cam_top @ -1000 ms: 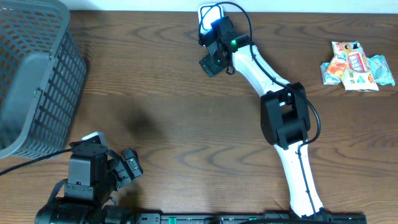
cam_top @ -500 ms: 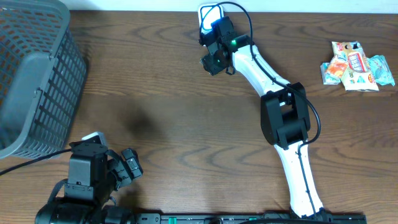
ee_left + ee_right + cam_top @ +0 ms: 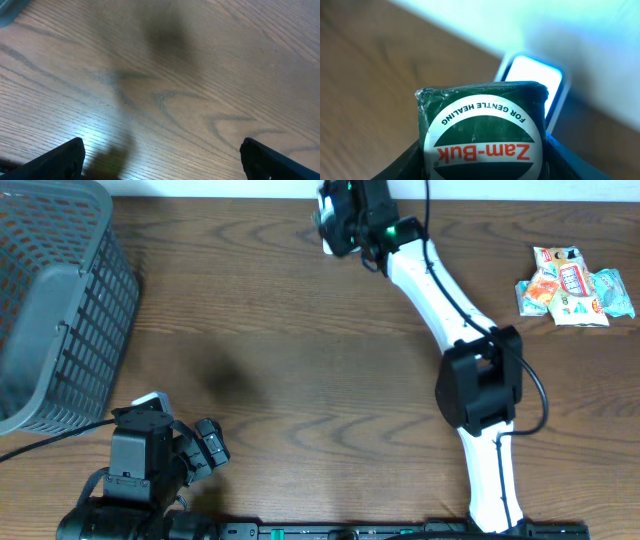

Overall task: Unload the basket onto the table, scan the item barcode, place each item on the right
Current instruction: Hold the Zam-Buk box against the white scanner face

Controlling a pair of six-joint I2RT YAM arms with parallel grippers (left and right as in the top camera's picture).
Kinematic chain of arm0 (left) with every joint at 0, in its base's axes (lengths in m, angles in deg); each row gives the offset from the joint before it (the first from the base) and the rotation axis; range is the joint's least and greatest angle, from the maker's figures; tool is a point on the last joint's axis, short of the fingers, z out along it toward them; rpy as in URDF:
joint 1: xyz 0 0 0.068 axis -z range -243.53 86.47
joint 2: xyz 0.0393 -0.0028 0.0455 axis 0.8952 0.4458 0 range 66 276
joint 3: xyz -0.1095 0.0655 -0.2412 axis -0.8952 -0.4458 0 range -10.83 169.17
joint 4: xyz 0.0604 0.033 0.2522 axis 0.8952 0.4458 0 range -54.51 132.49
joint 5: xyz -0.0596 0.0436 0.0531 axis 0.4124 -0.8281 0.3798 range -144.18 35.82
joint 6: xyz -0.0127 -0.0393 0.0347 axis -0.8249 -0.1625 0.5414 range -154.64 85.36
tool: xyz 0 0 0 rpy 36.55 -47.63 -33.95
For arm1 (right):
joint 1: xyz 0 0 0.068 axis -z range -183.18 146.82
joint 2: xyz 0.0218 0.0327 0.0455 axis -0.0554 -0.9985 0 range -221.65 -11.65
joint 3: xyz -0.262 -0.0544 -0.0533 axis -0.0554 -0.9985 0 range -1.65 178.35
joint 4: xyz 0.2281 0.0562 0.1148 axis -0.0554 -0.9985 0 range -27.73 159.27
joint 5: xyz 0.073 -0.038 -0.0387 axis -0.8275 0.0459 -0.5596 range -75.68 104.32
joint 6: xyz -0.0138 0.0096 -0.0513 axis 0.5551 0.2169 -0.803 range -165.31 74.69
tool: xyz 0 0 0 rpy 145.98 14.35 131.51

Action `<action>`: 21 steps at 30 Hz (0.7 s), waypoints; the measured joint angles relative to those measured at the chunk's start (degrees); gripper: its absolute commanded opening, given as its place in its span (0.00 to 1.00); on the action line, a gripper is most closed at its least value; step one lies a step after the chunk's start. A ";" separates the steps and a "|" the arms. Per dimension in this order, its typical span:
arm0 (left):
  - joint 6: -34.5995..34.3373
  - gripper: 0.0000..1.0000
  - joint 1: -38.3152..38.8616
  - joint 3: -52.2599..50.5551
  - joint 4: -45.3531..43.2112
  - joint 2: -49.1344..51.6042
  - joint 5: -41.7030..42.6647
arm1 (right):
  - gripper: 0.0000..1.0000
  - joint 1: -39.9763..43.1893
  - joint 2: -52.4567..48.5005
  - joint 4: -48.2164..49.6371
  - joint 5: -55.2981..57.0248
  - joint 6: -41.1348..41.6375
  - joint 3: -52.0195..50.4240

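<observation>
From above, the brown wooden table (image 3: 300,360) had a grey plastic basket (image 3: 50,300) on its left side. A little pile of bright snack packets (image 3: 575,285) lay far over on the right. The white right arm (image 3: 440,290) reached across to the far edge of the table, and the right claw (image 3: 343,218) was at that edge. What it held was too small to make out from up there. The left arm (image 3: 140,470) sat low at the near left corner. The left claw (image 3: 210,445) hung over bare wood, well apart from the basket.

The left wrist camera looked down at bare wood with a dark shadow on it. Two black fingertips (image 3: 55,160) poked in at the bottom corners. They were very far apart, so the left claw was wide open with nothing in it.

The right wrist camera showed a green Zam-Buk box (image 3: 482,120) in the middle. Its round label read "Zam-Buk" in red and "FOR GENTLE HEALING", and the words were upside down. Dark fingers (image 3: 402,167) pressed on both sides of the box, so the right claw was clamped on it. Just past the box stood a white scanner (image 3: 532,82) with a bright glowing window, at the table's edge by a pale wall (image 3: 580,30). The box was right in front of that window. I could not tell if the two touched.
</observation>
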State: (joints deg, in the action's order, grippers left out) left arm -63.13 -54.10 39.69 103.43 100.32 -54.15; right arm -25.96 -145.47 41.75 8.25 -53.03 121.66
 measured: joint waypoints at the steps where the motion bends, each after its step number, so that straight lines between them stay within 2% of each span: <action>1: 0.00 0.98 0.00 0.00 -0.02 0.00 -0.02 | 0.49 0.04 0.46 1.73 0.02 0.00 0.26; 5: 0.00 0.98 0.00 0.00 -0.02 0.00 -0.02 | 0.49 0.66 0.28 9.05 0.02 0.00 0.39; 12: 0.00 0.98 0.00 0.00 0.00 -0.02 -0.02 | 0.50 1.92 -5.68 28.28 0.17 0.20 0.42; 21: 0.00 0.98 0.00 0.00 0.00 -0.04 0.00 | 0.51 1.95 -10.16 32.02 0.17 0.37 0.39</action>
State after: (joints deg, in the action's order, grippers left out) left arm -63.13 -54.10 39.69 103.43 100.28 -54.15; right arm -24.02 -155.64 73.77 8.43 -52.66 122.05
